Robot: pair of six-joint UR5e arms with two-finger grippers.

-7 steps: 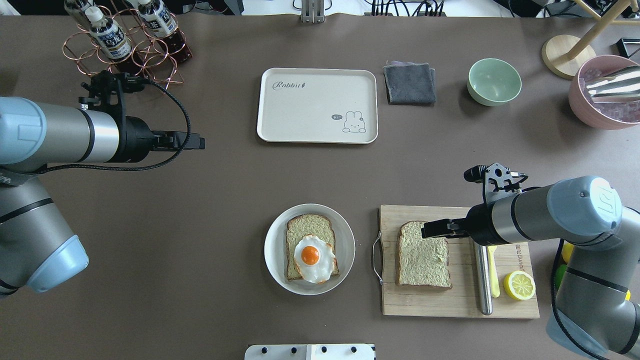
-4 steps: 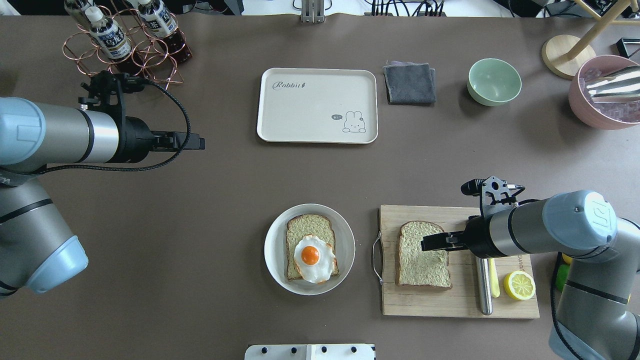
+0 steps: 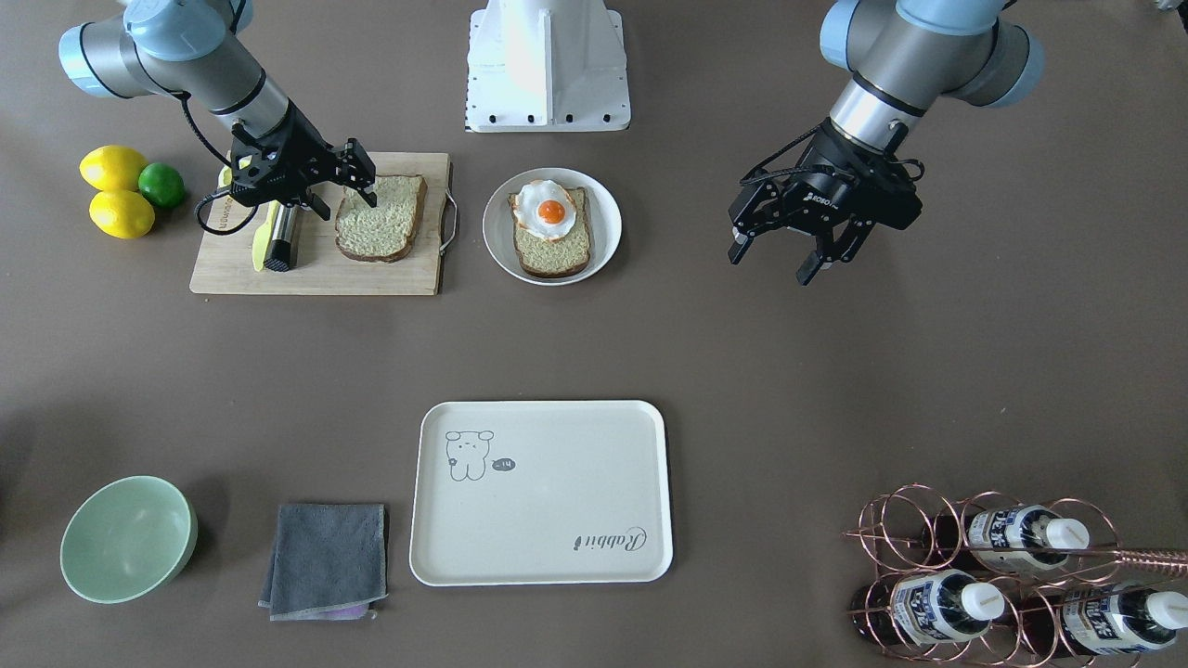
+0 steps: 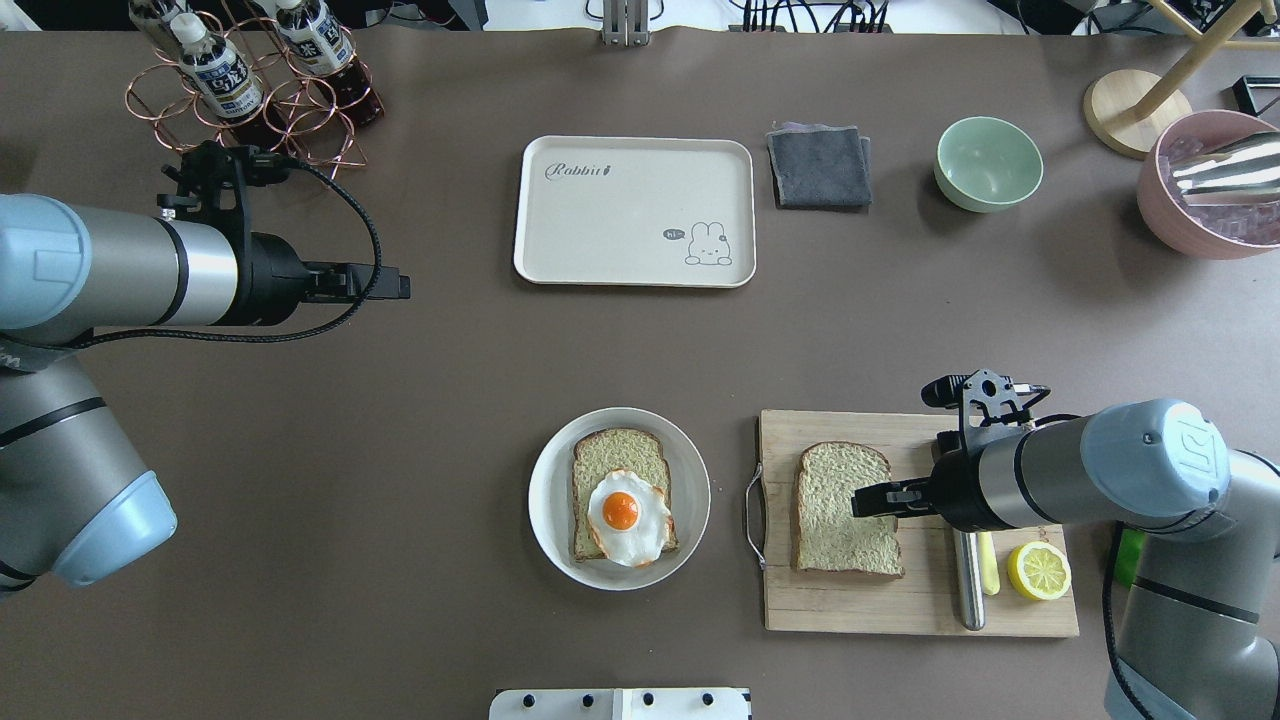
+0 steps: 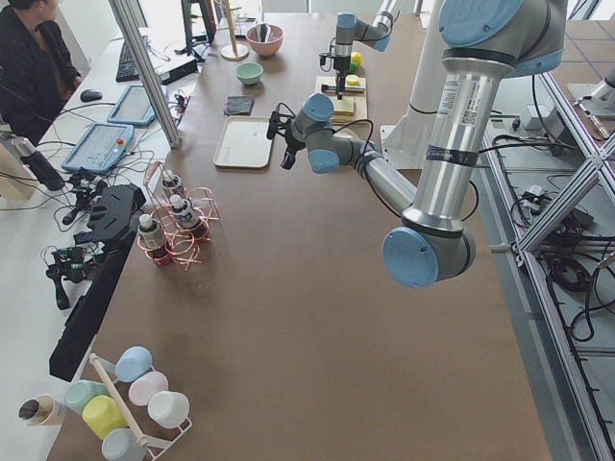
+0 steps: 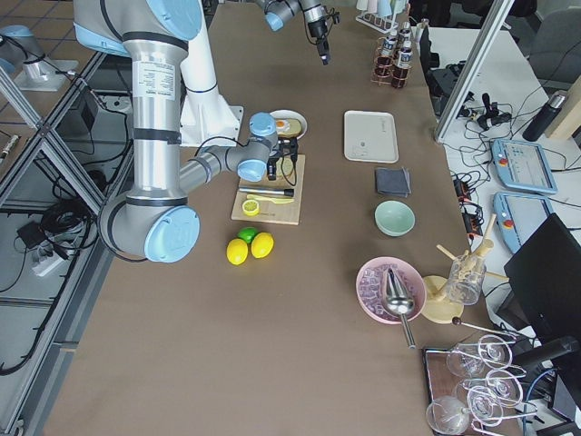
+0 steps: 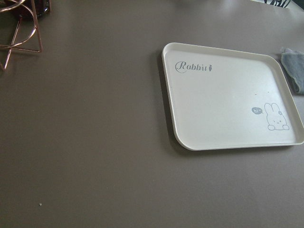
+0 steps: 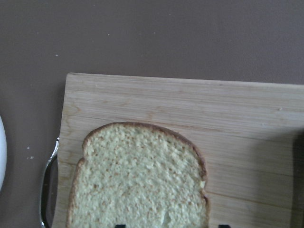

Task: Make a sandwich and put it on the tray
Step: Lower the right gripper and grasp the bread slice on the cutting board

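One bread slice lies on the wooden cutting board; it also shows in the front view and the right wrist view. My right gripper is open, low over that slice's right part. A second slice with the fried egg on it lies on the round white plate. The cream tray is bare at the back middle. My left gripper is open and empty, up over the table at the left.
A knife and a lemon half lie on the board's right part. A grey cloth, a green bowl and a pink bowl stand at the back right. A bottle rack stands back left. Lemons and a lime lie beside the board.
My right gripper has moved toward the table's near edge along the bread slice's right side. The left arm, bread, plate and tray have not moved.
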